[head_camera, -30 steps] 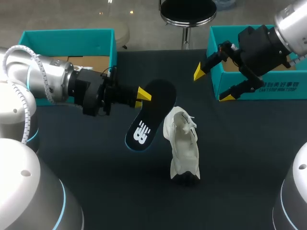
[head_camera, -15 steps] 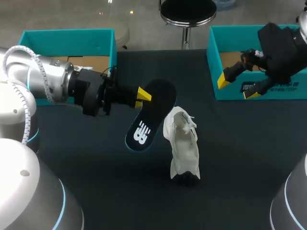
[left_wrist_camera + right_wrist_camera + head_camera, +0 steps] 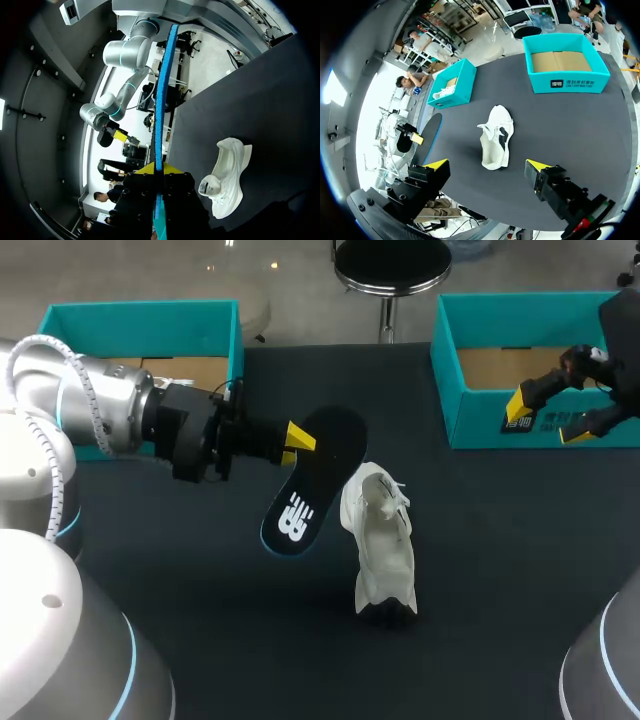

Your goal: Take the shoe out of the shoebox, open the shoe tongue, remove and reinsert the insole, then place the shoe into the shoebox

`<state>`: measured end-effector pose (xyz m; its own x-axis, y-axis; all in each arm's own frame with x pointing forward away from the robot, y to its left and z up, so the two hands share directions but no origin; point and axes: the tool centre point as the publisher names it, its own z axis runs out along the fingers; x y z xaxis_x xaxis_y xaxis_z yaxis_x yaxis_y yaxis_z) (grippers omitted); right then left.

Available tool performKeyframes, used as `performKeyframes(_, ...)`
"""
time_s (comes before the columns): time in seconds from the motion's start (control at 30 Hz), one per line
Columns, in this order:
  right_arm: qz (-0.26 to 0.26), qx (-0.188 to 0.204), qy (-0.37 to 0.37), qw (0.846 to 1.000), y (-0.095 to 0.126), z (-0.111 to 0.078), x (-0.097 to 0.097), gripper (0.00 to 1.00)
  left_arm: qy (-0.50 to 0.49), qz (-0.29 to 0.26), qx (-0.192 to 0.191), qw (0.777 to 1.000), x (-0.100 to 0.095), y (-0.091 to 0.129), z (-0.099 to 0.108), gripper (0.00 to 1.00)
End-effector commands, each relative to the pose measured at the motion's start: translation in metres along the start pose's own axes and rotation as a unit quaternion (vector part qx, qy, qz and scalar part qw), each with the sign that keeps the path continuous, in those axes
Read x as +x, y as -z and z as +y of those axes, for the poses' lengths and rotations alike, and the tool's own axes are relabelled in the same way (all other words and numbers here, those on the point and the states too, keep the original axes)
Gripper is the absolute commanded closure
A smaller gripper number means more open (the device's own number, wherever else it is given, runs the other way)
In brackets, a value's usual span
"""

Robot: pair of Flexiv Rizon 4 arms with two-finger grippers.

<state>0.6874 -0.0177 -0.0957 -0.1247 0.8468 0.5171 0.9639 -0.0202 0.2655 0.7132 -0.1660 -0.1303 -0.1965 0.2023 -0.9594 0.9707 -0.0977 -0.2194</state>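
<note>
At the far left of the dark table sits a teal shoebox, its floor brown cardboard. The right wrist view shows something pale inside this shoebox, too small to make out.

The left arm comes in across its front. The left gripper is clamped on the long edge of the insole, near the far, rounded end. The insole is black, with a white logo on the nearer end, and hangs tilted with that end lower. From the left wrist view the insole is seen edge-on as a thin blue strip running out from the left gripper.

Just to the right of the insole, near the table's middle, lies the shoe. It is white, with loose laces at the far end and a dark patch at the near end. Both wrist views show the shoe resting on the cloth, apart from either box.

At the far right stands the second teal shoebox, also with a brown floor. The right gripper hangs by its front wall, fingers spread wide.
</note>
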Motion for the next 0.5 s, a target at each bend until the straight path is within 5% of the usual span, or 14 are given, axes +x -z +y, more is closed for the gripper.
performKeyframes(0.03,0.0,-0.002,-0.001,1.0,-0.001,-0.002,-0.001,0.0,0.0,0.002,-0.001,1.0,0.0,0.0,-0.001,1.0)
performKeyframes(0.37,0.0,-0.002,-0.001,1.0,-0.001,-0.002,-0.001,0.0,0.0,0.002,-0.001,1.0,0.0,0.0,-0.001,1.0)
performKeyframes(0.5,-0.023,0.002,0.02,1.0,0.009,-0.004,-0.014,0.0,0.0,0.002,-0.001,1.0,0.0,0.0,-0.001,1.0)
